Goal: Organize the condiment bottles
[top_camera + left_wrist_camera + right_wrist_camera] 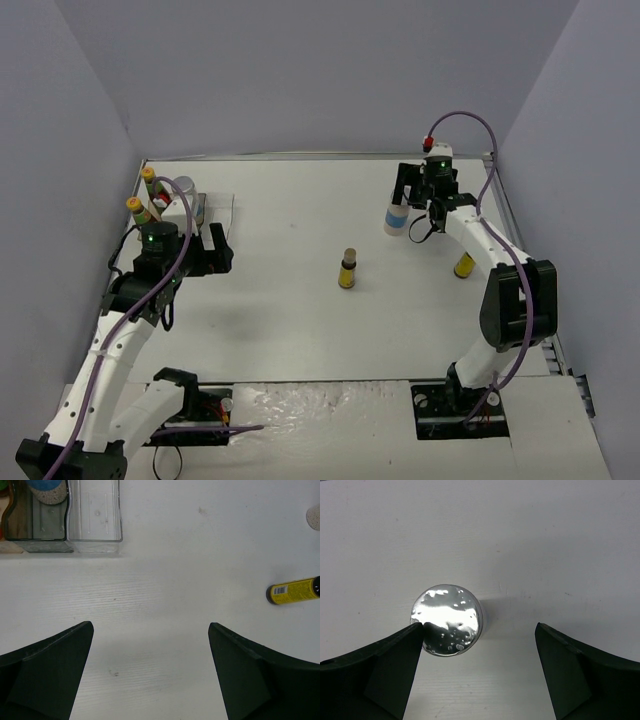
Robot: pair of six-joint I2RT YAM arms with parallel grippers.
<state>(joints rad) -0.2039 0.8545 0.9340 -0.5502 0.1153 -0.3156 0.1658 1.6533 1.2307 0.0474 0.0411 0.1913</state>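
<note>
Silver-lidded jar (pixel 446 620) stands below right end effector (pixel 479 627).

Jar lid (pixel 446 620): polished metal, mirror-glossy, faintly pitted. Tabletop (pixel 165 580): matt white, finely ribbed. Rack (pixel 95 510): clear, glossy plastic. Small bottle (pixel 292 590): glossy yellow label. Left gripper (pixel 151 625) and right gripper (pixel 479 626) jaws: matt black, plastic-looking.

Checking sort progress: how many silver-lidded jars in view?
2. One jar in the clear rack, far left; the other jar on the table at the right gripper. More may be hidden.
</note>
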